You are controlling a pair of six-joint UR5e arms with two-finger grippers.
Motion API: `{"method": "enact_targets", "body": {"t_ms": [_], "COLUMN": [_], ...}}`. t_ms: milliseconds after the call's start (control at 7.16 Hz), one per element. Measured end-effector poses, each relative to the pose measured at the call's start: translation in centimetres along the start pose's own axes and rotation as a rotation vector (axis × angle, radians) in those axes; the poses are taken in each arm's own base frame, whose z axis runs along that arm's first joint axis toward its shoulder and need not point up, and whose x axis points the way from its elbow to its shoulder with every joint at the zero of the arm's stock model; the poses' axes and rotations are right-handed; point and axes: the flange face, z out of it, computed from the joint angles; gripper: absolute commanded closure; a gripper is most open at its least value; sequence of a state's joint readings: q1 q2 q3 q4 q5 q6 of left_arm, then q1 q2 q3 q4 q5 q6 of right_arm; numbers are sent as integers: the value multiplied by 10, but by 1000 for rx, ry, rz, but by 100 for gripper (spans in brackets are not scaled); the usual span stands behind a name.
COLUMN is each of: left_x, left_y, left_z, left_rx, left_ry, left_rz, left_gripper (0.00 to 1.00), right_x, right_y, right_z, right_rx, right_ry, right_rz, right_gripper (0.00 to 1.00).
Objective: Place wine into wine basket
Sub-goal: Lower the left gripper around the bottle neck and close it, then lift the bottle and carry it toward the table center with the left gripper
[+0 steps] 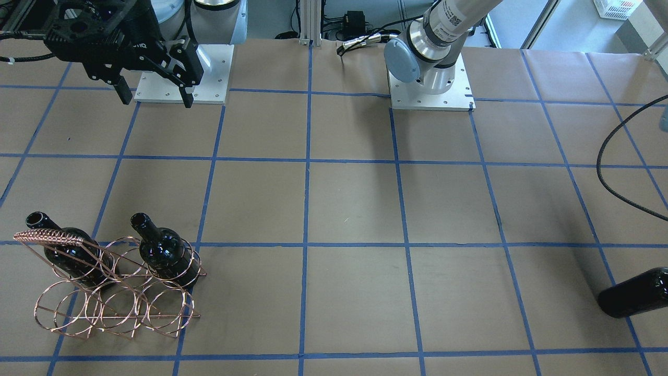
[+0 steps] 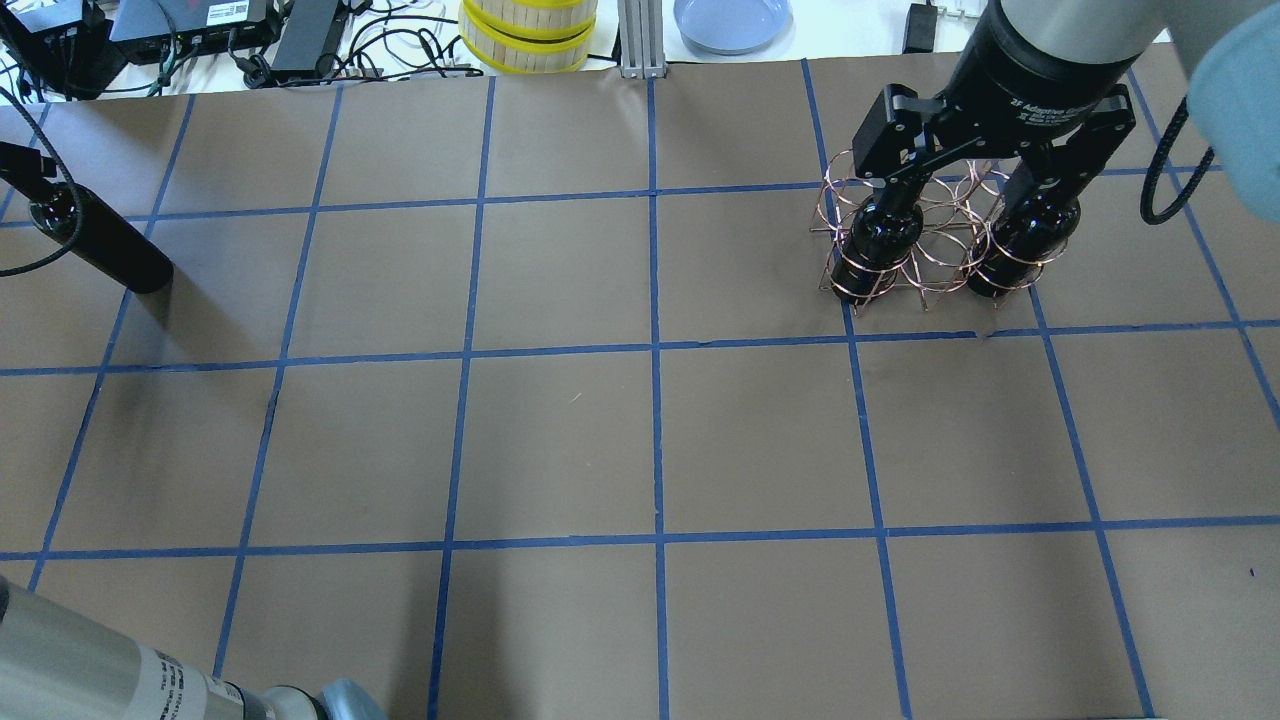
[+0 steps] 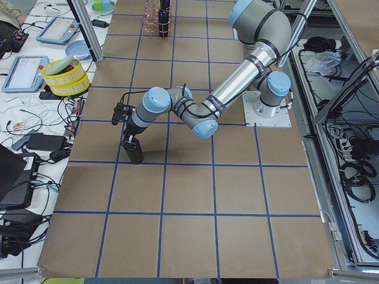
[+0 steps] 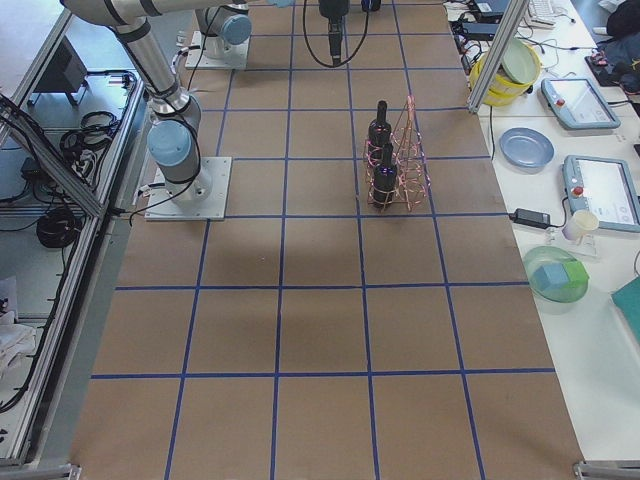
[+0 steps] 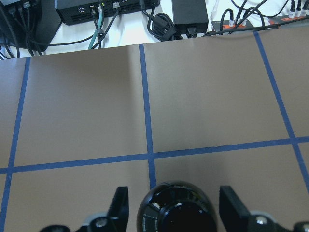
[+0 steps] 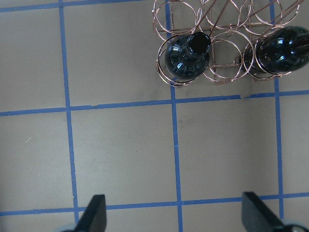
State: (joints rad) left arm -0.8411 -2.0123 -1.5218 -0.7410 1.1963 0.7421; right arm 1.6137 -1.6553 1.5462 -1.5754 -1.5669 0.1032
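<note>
While your left gripper (image 5: 174, 192) straddles the lone wine bottle (image 5: 176, 210), a slim gap shows at each finger, so log it spread, not clamped. That bottle stands upright on the brown paper table (image 2: 560, 440) at the robot's left end, well apart from the wine basket (image 1: 115, 305). Your right gripper (image 6: 174, 210) hangs wide with nothing in it, above the paper near the basket. A second bottle (image 1: 164, 256) and a further bottle (image 1: 68, 256) stand upright in the end rings of the basket's row nearer the robot.
</note>
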Motion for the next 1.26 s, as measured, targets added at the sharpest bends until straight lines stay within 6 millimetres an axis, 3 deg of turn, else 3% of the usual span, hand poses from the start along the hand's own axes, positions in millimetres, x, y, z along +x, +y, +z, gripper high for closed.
{"method": "enact_targets", "body": {"t_ms": [140,419,559,1117,1257], "left_x": [0,0,0,1,1], "left_y": [0,1,1,2,2], "left_z": [0,1,1,1,1], "left_rx": [0,-2,-2,-5,-6], "left_ry": [1,2,3,4,5], "left_rz": [-1,-3,-3,-5,-7], "left_gripper": [49,49,55,61,74], "right_x": [0,0,1,1,2], "right_y": [0,1,3,10,11], "right_z": [0,-2,-6,-16,-17], "right_rx": [-1,5,12,34,36], "right_ry": [0,1,2,2,8], "right_rz": [-1,-3,-4,-12,-10], "right_gripper": [0,0,0,0,0]}}
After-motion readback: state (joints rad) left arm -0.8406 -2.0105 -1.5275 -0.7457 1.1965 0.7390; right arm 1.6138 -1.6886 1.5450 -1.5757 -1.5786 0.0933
